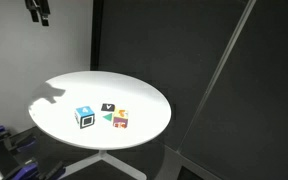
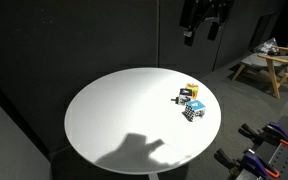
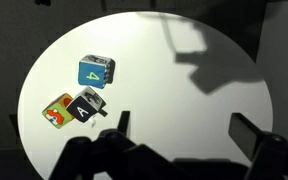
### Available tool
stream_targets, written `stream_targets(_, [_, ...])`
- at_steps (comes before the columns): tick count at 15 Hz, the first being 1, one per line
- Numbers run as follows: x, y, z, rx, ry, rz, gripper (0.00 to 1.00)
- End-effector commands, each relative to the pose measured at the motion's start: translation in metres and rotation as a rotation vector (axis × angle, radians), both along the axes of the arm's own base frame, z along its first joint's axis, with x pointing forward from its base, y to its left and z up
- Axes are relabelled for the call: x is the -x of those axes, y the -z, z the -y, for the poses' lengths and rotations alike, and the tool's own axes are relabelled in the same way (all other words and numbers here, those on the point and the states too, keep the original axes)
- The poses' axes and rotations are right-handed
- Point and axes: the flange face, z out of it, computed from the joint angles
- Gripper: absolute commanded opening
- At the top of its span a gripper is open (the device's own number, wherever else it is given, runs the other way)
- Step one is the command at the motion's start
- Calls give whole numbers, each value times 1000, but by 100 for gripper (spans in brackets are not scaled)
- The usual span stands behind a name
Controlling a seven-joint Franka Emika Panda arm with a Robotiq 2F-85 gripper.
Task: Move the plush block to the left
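Approach is not yet begun, I judge: the black two-fingered gripper (image 3: 184, 135) hangs high over the round white table (image 3: 154, 60), fingers spread and empty. The soft blue-topped plush block (image 3: 97, 71) sits upper left in the wrist view, near a black-and-white block (image 3: 85, 106). Next: descend squarely over it. A cube, it has no long axis, and its edges lie slightly skewed.
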Motion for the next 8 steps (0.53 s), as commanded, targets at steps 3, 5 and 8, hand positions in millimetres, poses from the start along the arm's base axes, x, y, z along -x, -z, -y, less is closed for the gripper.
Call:
stream_targets(3, [0,-2,0,0,0,1,100])
stream_targets(5, [0,-2,0,0,0,1,100])
stream_targets(8, [-3,-3,2,-8,7,-7,100])
